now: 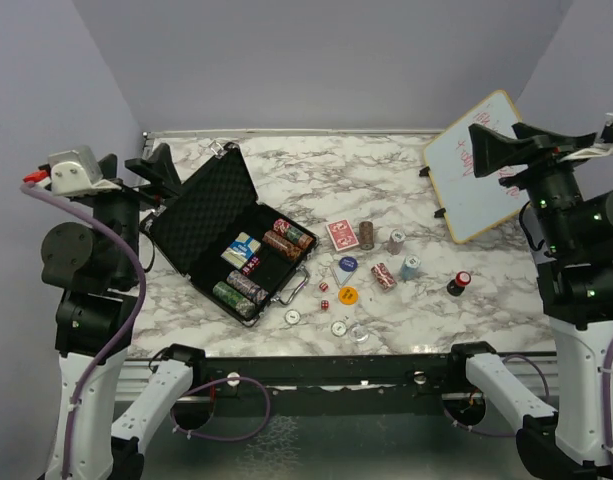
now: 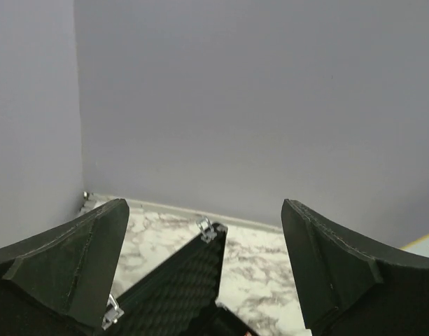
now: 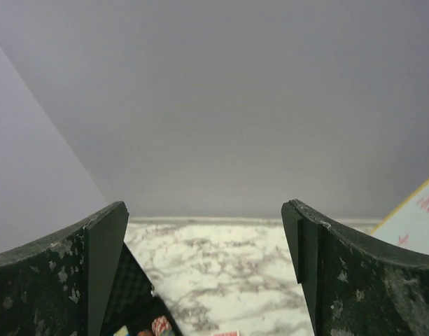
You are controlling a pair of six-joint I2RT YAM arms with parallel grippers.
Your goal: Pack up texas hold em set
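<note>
Left gripper (image 1: pixel 154 168), raised over the table's nine o'clock edge, fingers spread wide with nothing between them. The right gripper (image 1: pixel 498 140), raised at the two o'clock edge, is likewise spread and empty. Just beside the left gripper, the black hard case (image 1: pixel 208 205) lies open on the marble table (image 1: pixel 386 180), its foam-lined lid toward eleven o'clock. Its tray holds striped chip stacks (image 1: pixel 248 289), a blue card deck (image 1: pixel 242 250) and red dice (image 1: pixel 250 265). At three o'clock of the case, loose on the marble, are a red card deck (image 1: pixel 341 235), loose chip stacks (image 1: pixel 384 275), round buttons (image 1: pixel 348 295) and two loose dice (image 1: pixel 324 287). Farther toward three o'clock stands a small black cylinder (image 1: pixel 459 283). A wood-framed whiteboard (image 1: pixel 476 165) sits beside the right gripper.
</note>
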